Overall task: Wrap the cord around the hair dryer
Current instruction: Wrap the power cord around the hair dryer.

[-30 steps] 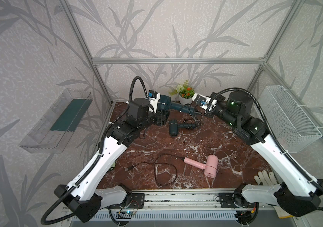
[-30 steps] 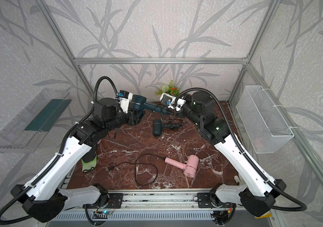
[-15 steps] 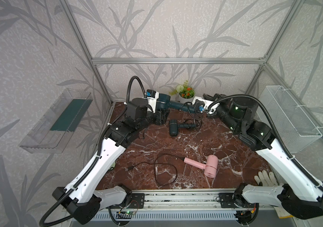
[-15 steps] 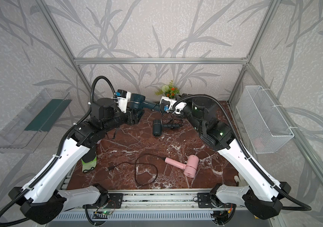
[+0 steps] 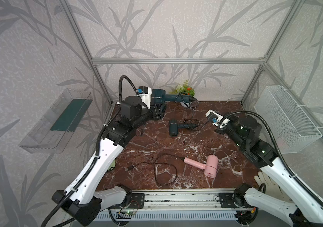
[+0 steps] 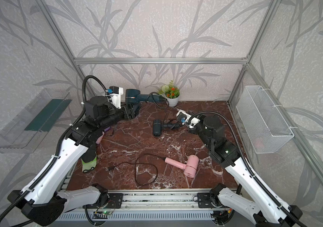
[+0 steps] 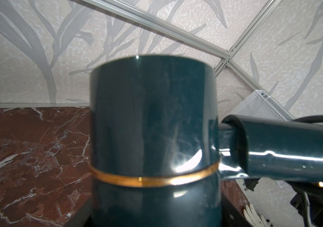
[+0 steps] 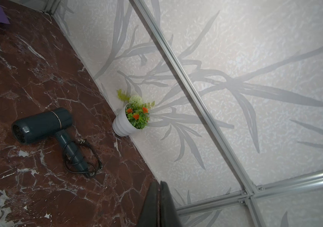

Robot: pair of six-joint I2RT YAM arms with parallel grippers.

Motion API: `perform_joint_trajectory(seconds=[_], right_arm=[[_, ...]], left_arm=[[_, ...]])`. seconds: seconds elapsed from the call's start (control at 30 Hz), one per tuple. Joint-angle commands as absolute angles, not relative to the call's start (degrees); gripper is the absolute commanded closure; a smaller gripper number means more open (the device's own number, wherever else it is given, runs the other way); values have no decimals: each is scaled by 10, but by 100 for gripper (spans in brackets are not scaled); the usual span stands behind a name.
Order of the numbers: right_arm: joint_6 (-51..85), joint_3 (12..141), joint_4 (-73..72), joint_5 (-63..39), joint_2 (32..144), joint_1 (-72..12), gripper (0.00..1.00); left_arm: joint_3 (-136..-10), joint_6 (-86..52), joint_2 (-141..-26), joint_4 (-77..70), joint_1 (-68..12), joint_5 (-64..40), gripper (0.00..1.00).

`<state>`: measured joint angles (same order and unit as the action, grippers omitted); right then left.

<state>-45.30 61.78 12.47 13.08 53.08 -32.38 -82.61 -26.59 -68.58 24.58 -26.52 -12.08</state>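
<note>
Left gripper [image 5: 157, 103] clamped on teal hair dryer [image 5: 157, 94], held aloft at my far left (barrel fills the wrist view), cord [image 5: 192, 116] apparently looped round its handle [image 5: 173, 97], trailing tableward, right gripper [image 8: 160, 185] pinched shut on the cord.

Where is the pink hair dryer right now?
In both top views the pink hair dryer lies on the marble table near the front edge, right of centre, in front of the small dark hair dryer; its black cord loops out to the left.
</note>
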Motion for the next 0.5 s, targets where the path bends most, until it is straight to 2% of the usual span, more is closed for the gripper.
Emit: perform_joint_trajectory(seconds=[0.0,0.1,0.27,0.47], right_arm=[[-380,588,98,95,534,-307,100],[-348,561,109,74,551,-318,100],[-356,533,118,137,596,-431,100],[-347,515,141,167,655,-495,100]], left_arm=[[-838,-304,-667,177,-265,-155,100],[-830,-328,-670,151,-264,-149,100],[-827,-374,-678,98,-262,-116,100],[-835,-411,-694,57,-260,-78,100]])
